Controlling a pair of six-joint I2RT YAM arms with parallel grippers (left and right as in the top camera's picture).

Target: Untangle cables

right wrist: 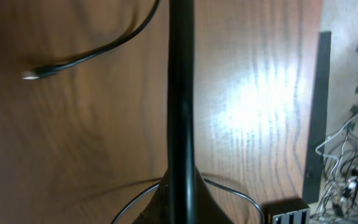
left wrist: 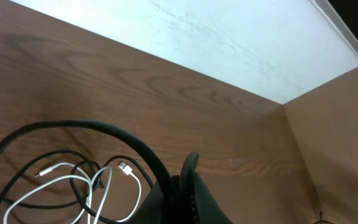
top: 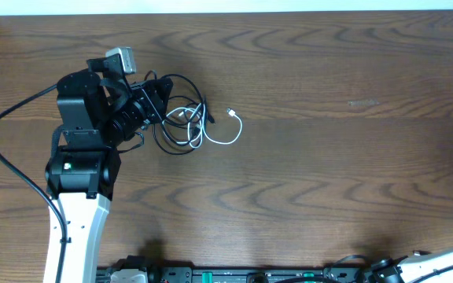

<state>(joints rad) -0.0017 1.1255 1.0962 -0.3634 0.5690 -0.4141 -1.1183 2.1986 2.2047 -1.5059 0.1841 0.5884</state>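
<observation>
The cables [top: 181,118] are seen lying bundled on the left half of the tabletop [top: 329,157], toward its far edge. The bundle is made up of black cords [left wrist: 73,124] in overlapping loops and a white cord [top: 240,130], whose loop is spread out to the right of the black ones, with its small plug end lying free beside them. In the left wrist view the white cord [left wrist: 73,182] is shown crossing inside the black loops, and one black cord is seen arching up to the left claw [left wrist: 189,168]. The left claw [top: 157,101] is set at the left edge of the bundle with its fingers pressed together. Whether the black cord is pinched between them cannot be told. A single black cord [right wrist: 92,56] with a pale plug tip is shown in the right wrist view, lying on the wood well apart from the bundle. The right claw [right wrist: 180,37] is held above the tabletop beside that cord, pressed together on a black cord. Only part of the right arm [top: 439,263] is seen at the near right corner.
</observation>
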